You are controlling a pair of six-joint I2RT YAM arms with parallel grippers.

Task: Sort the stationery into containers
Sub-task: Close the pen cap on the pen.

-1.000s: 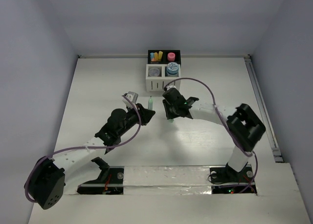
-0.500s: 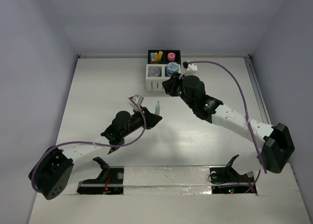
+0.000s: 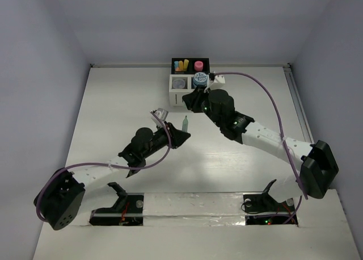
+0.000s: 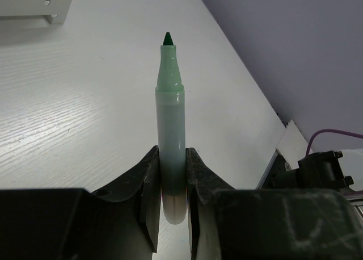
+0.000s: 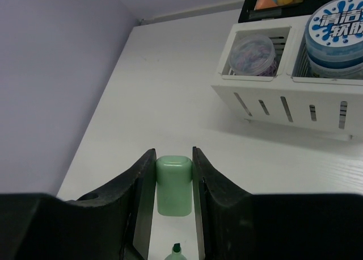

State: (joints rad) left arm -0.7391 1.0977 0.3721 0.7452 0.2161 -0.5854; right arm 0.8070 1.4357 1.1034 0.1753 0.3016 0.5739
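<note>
**Colleague:** Two pieces of one pen, then. Where are they?

**Operator:** I have the green marker (image 4: 170, 101) pinched in the left gripper (image 4: 171, 155). The jaws are closed on the lower barrel, and the nib (image 4: 168, 40) is bare and points away from the wrist. It hangs above the table (image 3: 113, 101), about midway between the left and right edges and somewhat nearer the far edge. The cap (image 5: 174, 186) is clamped in the right gripper (image 5: 172, 160), near the nib and between it and the organiser (image 5: 283, 104), which sits against the far edge.

**Colleague:** How do you expect the marker to behave?

**Operator:** Light and stiff, I'd say. It looks like hard, smooth plastic, so it could pivot or slide in my grip if I push along its axis. My hold is near the tail. That leaves the whole front free for the cap, but it gives the tip plenty of leverage to swing. The felt nib is the one soft part, and I judge it would mark anything it brushes.

**Colleague:** And the cap?

**Operator:** Small, hollow and probably slick. I grip it across its sides at about mid-length, and I suspect a harder squeeze could make it pop out. I can't see its open mouth from the wrist view, so I can't tell how well it lines up with the nib.
</note>
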